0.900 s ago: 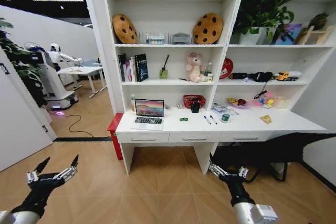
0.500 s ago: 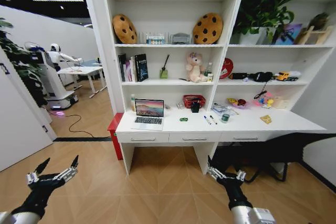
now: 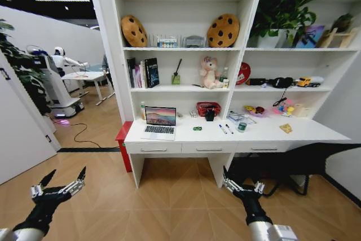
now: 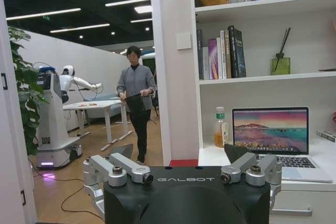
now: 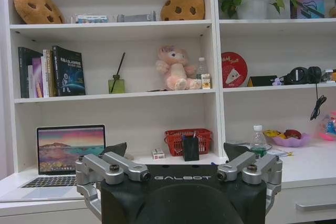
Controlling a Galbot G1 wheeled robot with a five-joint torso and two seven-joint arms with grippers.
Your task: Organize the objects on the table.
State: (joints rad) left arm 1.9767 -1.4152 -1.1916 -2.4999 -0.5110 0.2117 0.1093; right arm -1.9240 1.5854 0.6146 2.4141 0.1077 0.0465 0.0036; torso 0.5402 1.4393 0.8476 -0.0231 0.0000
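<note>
Room: a bright room with a wood floor [image 3: 169, 196] and tall white shelves [image 3: 186, 49].
Table: the long white table [image 3: 225, 136] stands far ahead, under the shelves.
Laptop: the laptop [image 3: 160, 122] sits open on the left part of the table.
Car: the tiny green car [image 3: 197, 128] is right of the laptop, near the front edge.
Pens: the pens [image 3: 225, 129] lie further right.
Bottle: the small clear bottle [image 3: 241, 127] is just right of the pens.
Left gripper: the left gripper [image 3: 56, 186] hangs high over the floor, fingers spread, holding nothing.
Right gripper: the right gripper [image 3: 243, 186] is high too, spread and empty.
Danger: the robot is well away from the table. If it rolls in too fast, it may bump the drawers [image 3: 208, 148]. The car could roll off.
</note>
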